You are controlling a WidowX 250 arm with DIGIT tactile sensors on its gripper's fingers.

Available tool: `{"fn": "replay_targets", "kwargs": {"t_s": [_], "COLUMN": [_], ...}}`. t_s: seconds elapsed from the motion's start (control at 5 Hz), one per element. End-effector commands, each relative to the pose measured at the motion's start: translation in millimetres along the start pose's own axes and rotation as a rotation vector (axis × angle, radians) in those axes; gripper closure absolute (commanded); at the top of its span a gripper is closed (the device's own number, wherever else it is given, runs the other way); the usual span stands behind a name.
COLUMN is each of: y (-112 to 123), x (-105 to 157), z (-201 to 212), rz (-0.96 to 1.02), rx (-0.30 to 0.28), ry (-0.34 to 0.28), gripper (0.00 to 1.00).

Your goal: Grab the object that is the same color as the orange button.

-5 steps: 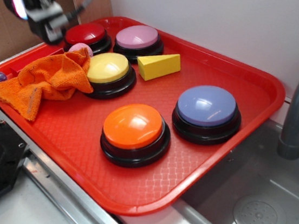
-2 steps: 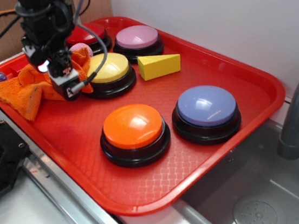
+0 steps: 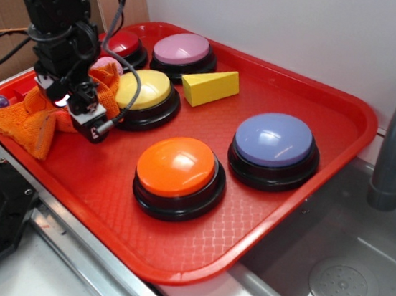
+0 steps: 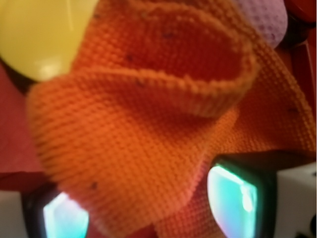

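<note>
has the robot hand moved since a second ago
Yes. The hand has come down from above the red button onto the orange cloth, beside the yellow button.

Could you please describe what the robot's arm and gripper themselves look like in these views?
The arm is matte black and blocky, with black cables looping off it. The gripper is black too, with a small pinkish-white light on its body. In the wrist view, two dark-framed pads glowing teal-white sit at the bottom edge, next to white plastic parts.
</note>
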State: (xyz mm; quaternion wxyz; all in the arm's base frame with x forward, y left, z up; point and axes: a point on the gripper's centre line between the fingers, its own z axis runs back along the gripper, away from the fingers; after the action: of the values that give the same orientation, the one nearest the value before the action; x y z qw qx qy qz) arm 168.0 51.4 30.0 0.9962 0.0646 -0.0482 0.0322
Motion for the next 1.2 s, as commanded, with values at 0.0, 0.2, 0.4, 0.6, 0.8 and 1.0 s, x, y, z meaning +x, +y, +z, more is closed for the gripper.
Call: {"fn": "replay_targets", "kwargs": {"t_s": [0.0, 0.2, 0.4, 0.6, 0.8, 1.0], "y": [12, 13, 18, 19, 23, 13], "x": [7, 8, 5, 6, 5, 11], "z": [-8, -9, -9, -9, -7, 15], "rz": [0.079, 0.082, 0.101, 0.105, 0.135, 0.153], "rx": [0.003, 0.003, -0.016, -0.032, -0.048, -0.063], "ry": [-0.036, -0.039, -0.046, -0.053, -0.036, 0.069], "gripper": [1.0, 1.0, 1.0, 1.0, 1.0, 1.0]}}
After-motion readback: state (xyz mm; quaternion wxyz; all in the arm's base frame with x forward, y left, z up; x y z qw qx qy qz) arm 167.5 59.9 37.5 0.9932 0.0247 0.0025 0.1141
